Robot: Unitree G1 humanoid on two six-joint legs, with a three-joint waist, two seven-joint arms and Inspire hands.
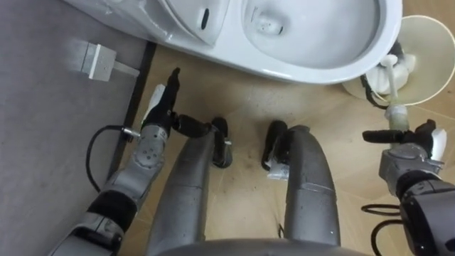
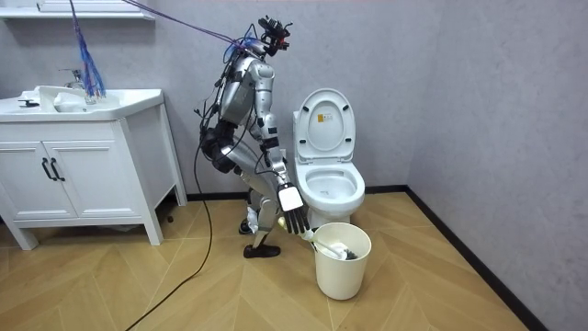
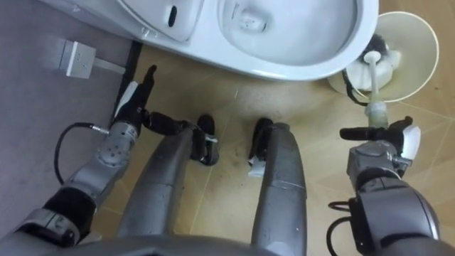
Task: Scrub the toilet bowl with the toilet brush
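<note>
Right hand (image 1: 416,146) open, fingers straight, holding nothing. Toilet brush (image 1: 391,82) stands head-down in bucket (image 1: 430,43), handle top just beyond that hand's fingers. Probably light, stiff, smooth plastic; grip the upper handle. Left hand (image 1: 161,107) open, idle.

Left arm hangs at the side, elbow slightly bent, forearm angled forward. Left hand (image 1: 161,108) is flat, fingers straight and together, thumb stuck out toward the left knee. Right arm reaches down and forward. Right hand (image 1: 411,148) sits low, fingers straight, pointing downward, thumb out sideways toward the midline. Knees bent, torso leaning forward.
</note>
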